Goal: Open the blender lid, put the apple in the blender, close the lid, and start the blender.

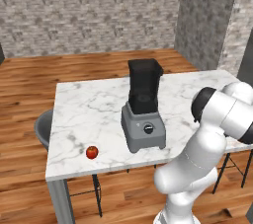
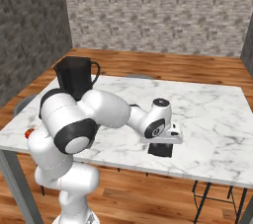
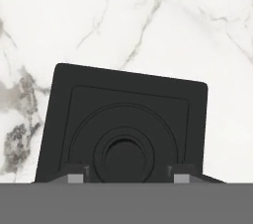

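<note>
1. Standing on the marble table (image 1: 89,104), the blender (image 1: 143,112) has its jar uncovered: the first step looks done.
2. Lying flat on the marble well right of the blender, the blender lid (image 3: 123,129) sits under the gripper (image 3: 123,177), whose fingers stand apart beside its knob, gripping nothing.
3. Waiting near the table's left edge, the apple (image 1: 92,152) is untouched; loading, closing and starting remain.

The white marble table (image 1: 89,114) bears the blender (image 1: 143,112), the apple (image 1: 92,152) and the blender lid (image 3: 123,129).
</note>
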You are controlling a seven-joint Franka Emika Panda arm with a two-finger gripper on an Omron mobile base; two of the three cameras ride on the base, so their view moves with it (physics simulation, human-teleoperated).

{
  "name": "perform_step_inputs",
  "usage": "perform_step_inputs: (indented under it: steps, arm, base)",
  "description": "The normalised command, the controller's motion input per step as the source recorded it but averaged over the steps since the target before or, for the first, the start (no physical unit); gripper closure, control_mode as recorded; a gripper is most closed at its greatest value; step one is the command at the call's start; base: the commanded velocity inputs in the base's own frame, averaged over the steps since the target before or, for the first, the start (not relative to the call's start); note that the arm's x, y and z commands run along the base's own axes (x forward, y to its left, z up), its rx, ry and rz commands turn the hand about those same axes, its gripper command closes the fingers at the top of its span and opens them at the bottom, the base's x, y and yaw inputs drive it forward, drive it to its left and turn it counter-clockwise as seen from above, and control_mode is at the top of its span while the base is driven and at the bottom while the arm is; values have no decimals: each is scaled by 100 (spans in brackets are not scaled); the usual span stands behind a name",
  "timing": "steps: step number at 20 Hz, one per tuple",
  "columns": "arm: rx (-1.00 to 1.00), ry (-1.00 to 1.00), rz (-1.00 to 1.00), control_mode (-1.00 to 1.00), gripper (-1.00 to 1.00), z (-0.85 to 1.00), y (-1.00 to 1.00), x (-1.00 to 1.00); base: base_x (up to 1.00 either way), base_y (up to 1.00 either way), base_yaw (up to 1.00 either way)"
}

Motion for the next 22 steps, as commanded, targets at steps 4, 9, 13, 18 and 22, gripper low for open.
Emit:
perform_step_inputs:
  steps: [4,9,13,18,22]
  arm:
    - [0,0,0,-100,-100,16,12,0]
    - [-1,-1,0,-100,-100,80,10,-10]
    - [-4,-11,0,-100,-100,100,23,-32]
    - [-4,-3,0,-100,-100,90,75,-59]
    - [-9,0,-2,-100,-100,39,100,-63]
  base:
    - [0,0,0]
    - [0,0,0]
    - [0,0,0]
    - [0,0,0]
    - [0,0,0]
